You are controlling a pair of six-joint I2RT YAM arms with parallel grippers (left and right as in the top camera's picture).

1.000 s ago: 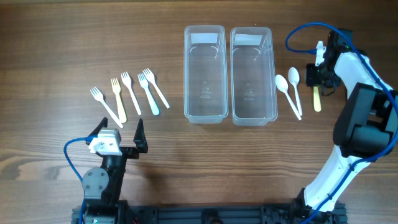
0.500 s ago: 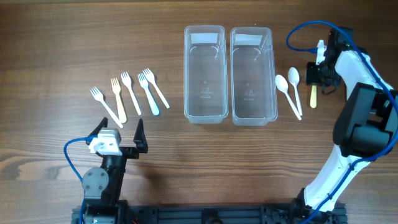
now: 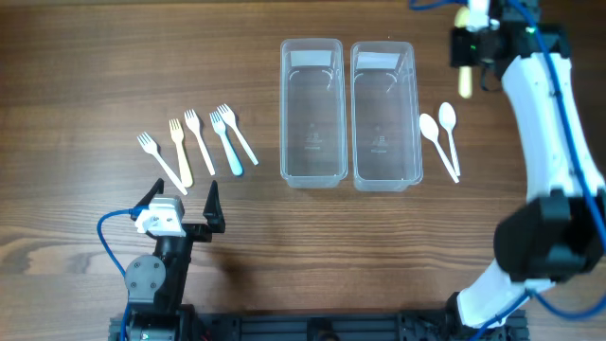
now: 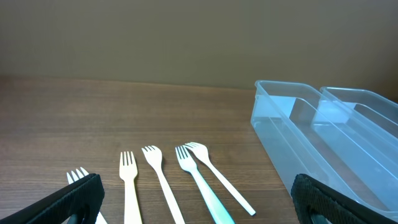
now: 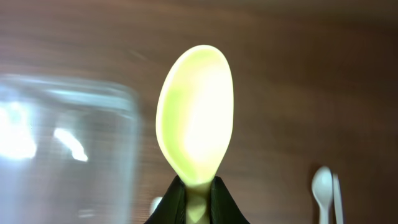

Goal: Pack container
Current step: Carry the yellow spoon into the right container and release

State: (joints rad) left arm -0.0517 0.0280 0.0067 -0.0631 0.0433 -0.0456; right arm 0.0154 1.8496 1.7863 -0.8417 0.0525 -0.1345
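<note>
On the wooden worktop [image 3: 284, 237], the left hand [image 3: 183, 197] at seven o'clock gapes wide, empty. Forks [image 3: 194, 142] lie at nine o'clock and white spoons [image 3: 442, 133] at three. Both containers [image 3: 311, 182] at centre hold nothing, so packing looks barely begun. At one o'clock the right hand [image 3: 466, 47] pinches a yellow spoon [image 3: 465, 80] aloft; only its wrist view shows the whole bowl.

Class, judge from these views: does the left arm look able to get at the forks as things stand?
Probably yes. The left gripper is open and empty, the forks lie uncovered just ahead of it, nothing stands between, and the right gripper is far off, holding a spoon.
</note>
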